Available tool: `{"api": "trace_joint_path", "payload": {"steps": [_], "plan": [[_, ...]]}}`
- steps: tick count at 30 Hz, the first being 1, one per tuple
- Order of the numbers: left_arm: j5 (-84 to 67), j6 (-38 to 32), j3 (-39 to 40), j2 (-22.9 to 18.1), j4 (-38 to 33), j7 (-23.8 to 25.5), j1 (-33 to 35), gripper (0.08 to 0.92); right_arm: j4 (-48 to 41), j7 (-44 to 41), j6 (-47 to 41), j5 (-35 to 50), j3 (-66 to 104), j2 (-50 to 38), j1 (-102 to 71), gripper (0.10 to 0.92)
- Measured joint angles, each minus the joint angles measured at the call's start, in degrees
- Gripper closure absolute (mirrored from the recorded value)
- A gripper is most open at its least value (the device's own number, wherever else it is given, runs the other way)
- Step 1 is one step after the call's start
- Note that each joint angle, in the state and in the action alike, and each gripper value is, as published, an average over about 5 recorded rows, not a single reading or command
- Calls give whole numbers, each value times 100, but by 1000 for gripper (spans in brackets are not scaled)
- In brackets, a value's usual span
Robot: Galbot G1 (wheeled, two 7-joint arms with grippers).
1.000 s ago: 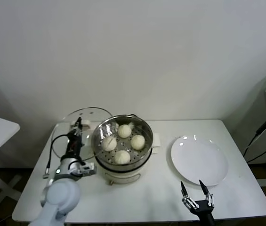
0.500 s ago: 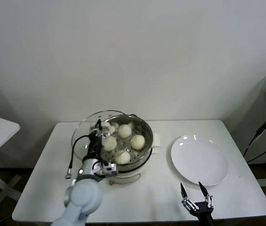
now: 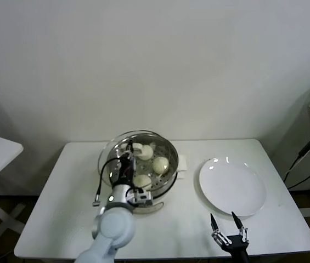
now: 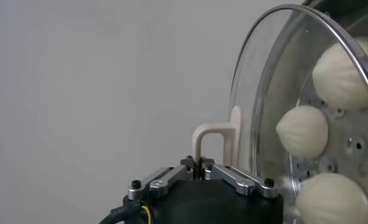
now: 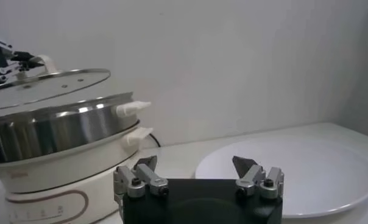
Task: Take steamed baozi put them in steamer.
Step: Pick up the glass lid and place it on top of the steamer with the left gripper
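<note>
**Glass lid held over the loaded steamer**

The left end effector [image 4: 202,168] is seen closed on the cream handle [image 4: 215,135] of the glass lid [image 3: 126,148], which is held over the left part of the steamer [image 3: 168,181]; from the right wrist view, the lid [image 5: 50,82] is seen to hang just above the steel rim, tilted slightly. The steamer stands on the white table [image 3: 56,197], a little left of the table's middle, on its cream-white base [image 5: 56,182]. Inside it, on the perforated tray, the steamed baozi [image 3: 161,164] are shown: one toward the back, one toward the right side and one toward the front are seen plainly in the head view, while the left part of the tray is partly covered by the arm and the lid. Through the glass, three buns [image 4: 303,131] are seen in the left wrist view. To the right of the steamer, apart from it, a flat white plate [image 3: 232,186] is laid on the table. Farther right and nearer the robot than the steamer, at the front table edge beside the plate, the right end effector [image 3: 229,226] is parked with its fingers [image 5: 251,169] spread wide and nothing between them.
</note>
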Motion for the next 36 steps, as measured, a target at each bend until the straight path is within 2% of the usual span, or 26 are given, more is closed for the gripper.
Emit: {"api": "trace_joint_path", "payload": {"steps": [18, 36], "plan": [[311, -90, 206, -294, 399, -3, -171, 859, 9, -4, 5, 23, 8, -16, -7, 203], [548, -246, 213, -355, 635, 31, -202, 859, 30, -2, 0, 36, 32, -10, -6, 203]]}}
